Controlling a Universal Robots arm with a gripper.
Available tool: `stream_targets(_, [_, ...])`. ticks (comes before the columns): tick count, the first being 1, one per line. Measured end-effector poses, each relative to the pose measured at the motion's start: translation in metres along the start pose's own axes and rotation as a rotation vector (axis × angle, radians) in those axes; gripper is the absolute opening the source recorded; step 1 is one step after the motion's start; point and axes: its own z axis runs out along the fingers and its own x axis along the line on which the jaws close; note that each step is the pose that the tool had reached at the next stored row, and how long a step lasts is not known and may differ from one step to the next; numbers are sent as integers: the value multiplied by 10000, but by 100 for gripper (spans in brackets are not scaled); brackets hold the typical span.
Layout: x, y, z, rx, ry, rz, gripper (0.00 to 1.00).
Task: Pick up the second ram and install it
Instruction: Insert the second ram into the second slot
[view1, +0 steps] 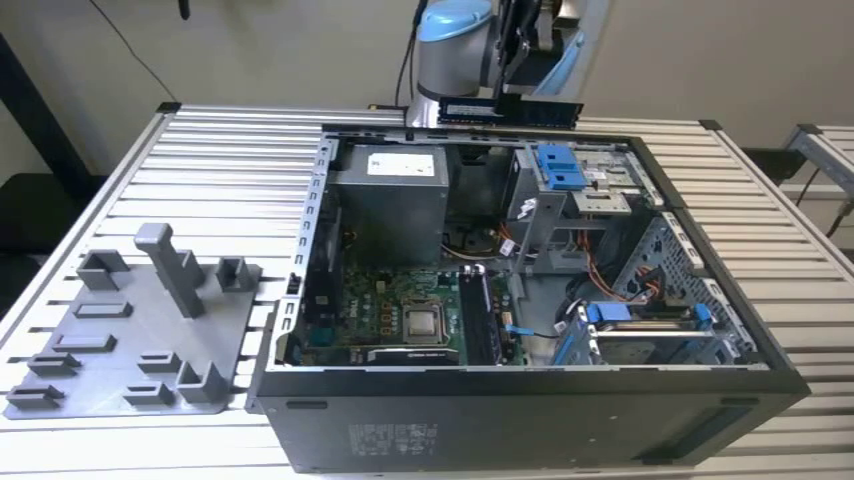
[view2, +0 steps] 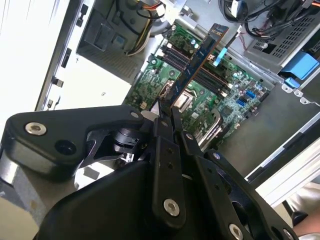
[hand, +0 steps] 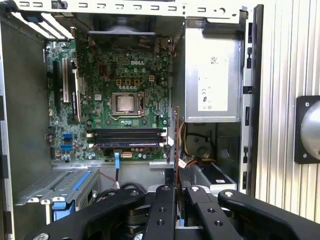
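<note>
My gripper (view1: 523, 98) hangs above the far rim of the open computer case (view1: 534, 400), shut on the second ram (view1: 511, 113), a long dark blue-green stick held level. In the second wrist view the ram (view2: 200, 57) juts out from between the black fingers of the gripper (view2: 169, 114) over the green motherboard (view2: 235, 100). In the first wrist view the ram (hand: 177, 145) shows edge-on as a thin strip rising from the gripper (hand: 178, 191). The black memory slots (hand: 127, 137) lie on the motherboard (hand: 107, 75) beside the processor socket (hand: 125, 102), well below the stick.
A grey fixture plate (view1: 134, 340) with upright posts lies on the slatted table at the exterior view's left. Inside the case are the grey power supply (view1: 394, 200), blue drive brackets (view1: 561, 165), a drive cage (view1: 654, 335) and loose cables (view1: 607, 285).
</note>
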Motion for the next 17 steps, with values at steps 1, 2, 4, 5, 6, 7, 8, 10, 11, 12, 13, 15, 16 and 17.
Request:
stream_targets(1, [0, 0, 0, 0, 1, 0, 14])
stream_targets(2, [0, 0, 0, 0, 6, 0, 14])
stream_targets(4, [0, 0, 0, 1, 12, 0, 14])
stream_targets(5, [0, 0, 1, 1, 14, 8, 14])
stream_targets(6, [0, 0, 2, 3, 15, 30, 14])
stream_targets(7, [0, 0, 3, 6, 16, 69, 14])
stream_targets(8, [0, 0, 4, 11, 16, 131, 14])
stream_targets(10, [0, 0, 5, 25, 14, 325, 14])
stream_targets(11, [0, 0, 5, 33, 13, 424, 14])
stream_targets(12, [0, 0, 6, 41, 11, 534, 14])
stream_targets(13, [1, 0, 8, 51, 8, 654, 14])
stream_targets(15, [1, 0, 10, 69, 6, 891, 14])
stream_targets(16, [1, 0, 11, 79, 6, 1014, 14])
stream_targets(17, [1, 0, 11, 90, 4, 1154, 14])
